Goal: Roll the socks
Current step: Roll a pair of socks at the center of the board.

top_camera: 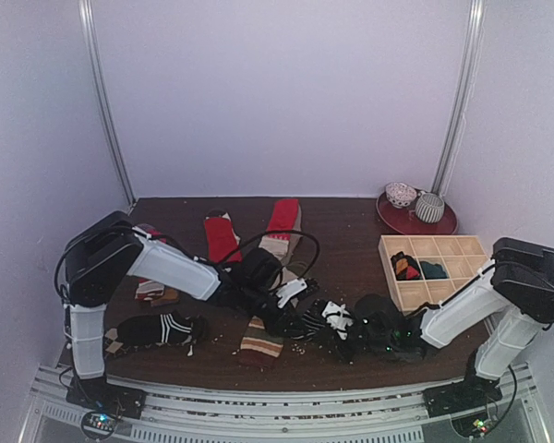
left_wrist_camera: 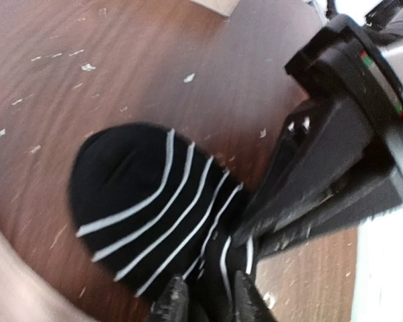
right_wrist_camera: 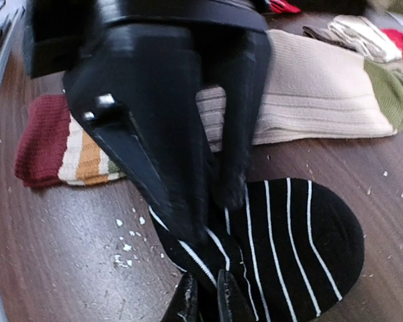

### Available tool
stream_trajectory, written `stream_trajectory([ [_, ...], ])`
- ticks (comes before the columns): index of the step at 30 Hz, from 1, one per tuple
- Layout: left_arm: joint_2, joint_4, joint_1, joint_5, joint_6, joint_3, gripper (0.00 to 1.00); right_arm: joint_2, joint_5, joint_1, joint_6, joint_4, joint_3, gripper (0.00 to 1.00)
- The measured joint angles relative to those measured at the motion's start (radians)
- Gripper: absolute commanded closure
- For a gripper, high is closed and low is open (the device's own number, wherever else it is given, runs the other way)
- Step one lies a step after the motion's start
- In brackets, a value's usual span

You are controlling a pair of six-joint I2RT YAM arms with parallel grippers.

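A black sock with thin white stripes point(left_wrist_camera: 148, 208) point(right_wrist_camera: 302, 241) lies on the table at front centre point(top_camera: 316, 325), between my two grippers. In the left wrist view my left gripper point(left_wrist_camera: 211, 302) point(top_camera: 300, 314) has its fingers slightly apart around a bunched fold at the sock's end. My right gripper point(right_wrist_camera: 208, 300) point(top_camera: 331, 325) is shut, pinching another fold of the same sock from the opposite side. A beige sock with red, orange and green bands point(right_wrist_camera: 309, 94) point(top_camera: 260, 337) lies just to its left. A second black striped sock point(top_camera: 157, 328) lies at front left. Red socks point(top_camera: 222, 235) lie further back.
A pale wooden compartment tray point(top_camera: 462, 247) stands at the right with rolled socks in two cells. A red plate point(top_camera: 397, 220) with a patterned bowl and a striped cup sits at the back right. Small white crumbs point(right_wrist_camera: 124, 245) dot the dark wood table.
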State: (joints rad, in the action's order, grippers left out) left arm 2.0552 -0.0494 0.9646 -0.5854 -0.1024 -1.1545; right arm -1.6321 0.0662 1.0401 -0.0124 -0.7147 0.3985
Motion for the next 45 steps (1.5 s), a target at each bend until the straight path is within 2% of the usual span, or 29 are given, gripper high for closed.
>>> stream_trajectory([
  [1,-0.023,-0.015,0.002,0.027,0.005,0.027,0.55,0.001,0.013,-0.006,-0.027,-0.006,-0.005,0.94],
  [5,-0.148,-0.097,0.006,0.108,0.035,0.159,0.54,0.002,0.072,-0.029,-0.153,-0.032,-0.023,0.94],
  [10,-0.268,-0.312,0.006,0.104,0.099,0.265,0.52,-0.008,0.155,-0.067,-0.284,-0.052,-0.036,0.94],
  [13,-0.262,-0.443,0.006,0.079,0.136,0.304,0.53,-0.008,0.212,-0.09,-0.346,-0.066,-0.048,0.94],
  [17,-0.193,-0.537,0.006,0.042,0.153,0.344,0.53,-0.007,0.286,-0.12,-0.402,-0.069,-0.055,0.94],
  [27,-0.08,-0.604,0.013,-0.013,0.157,0.348,0.57,-0.011,0.393,-0.171,-0.449,-0.062,-0.056,0.95],
  [32,-0.035,-0.63,0.018,-0.024,0.157,0.335,0.64,-0.014,0.413,-0.178,-0.449,-0.06,-0.056,0.95],
  [39,0.004,-0.629,0.024,-0.026,0.157,0.282,0.64,-0.027,0.446,-0.191,-0.455,-0.054,-0.045,0.95],
  [45,0.037,-0.621,0.027,-0.033,0.157,0.238,0.77,-0.032,0.463,-0.197,-0.458,-0.054,-0.042,0.95],
])
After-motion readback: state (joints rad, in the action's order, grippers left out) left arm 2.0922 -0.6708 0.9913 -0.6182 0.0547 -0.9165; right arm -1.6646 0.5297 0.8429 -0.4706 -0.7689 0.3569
